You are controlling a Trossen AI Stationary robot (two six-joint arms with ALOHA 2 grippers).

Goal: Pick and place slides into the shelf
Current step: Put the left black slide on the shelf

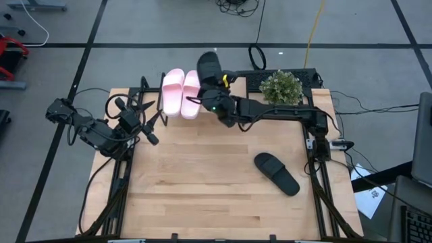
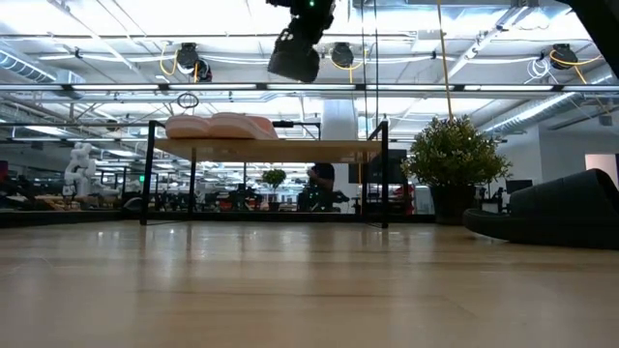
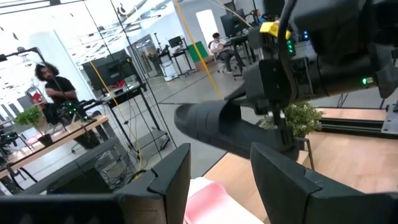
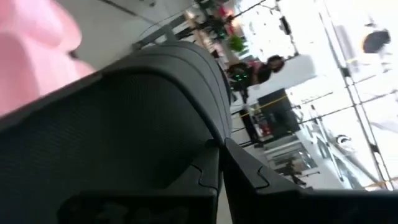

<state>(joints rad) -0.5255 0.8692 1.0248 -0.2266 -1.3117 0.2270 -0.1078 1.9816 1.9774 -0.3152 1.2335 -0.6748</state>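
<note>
The pale pink pair of slides (image 1: pixel 182 93) lies side by side on the shelf's top board (image 2: pixel 319 150) at the table's far edge, and it also shows in the low view (image 2: pixel 221 126). My right gripper (image 1: pixel 216 93) is shut on one black slide (image 1: pixel 209 66) above the shelf, just right of the pink pair. The other black slide (image 1: pixel 277 173) lies flat on the tabletop toward the right. My left gripper (image 1: pixel 145 121) is open and empty at the table's left, near the shelf's left end, with its fingers (image 3: pixel 165 180) pointing toward the held slide (image 3: pixel 217 127). My right gripper holds the black slide by its near end (image 3: pixel 261 134), pinched between the two fingers (image 4: pixel 214 177); the gripper hides the exact spot. The slide sticks out from the gripper toward the table's far edge. It is lifted clear above the shelf top (image 2: pixel 295 58).
A small potted plant (image 1: pixel 281 86) stands at the shelf's right end. The shelf has thin black legs (image 2: pixel 385 174) and open space under its board. The wide wooden tabletop (image 1: pixel 202 182) lies in front of it. People stand at benches in the room beyond the table.
</note>
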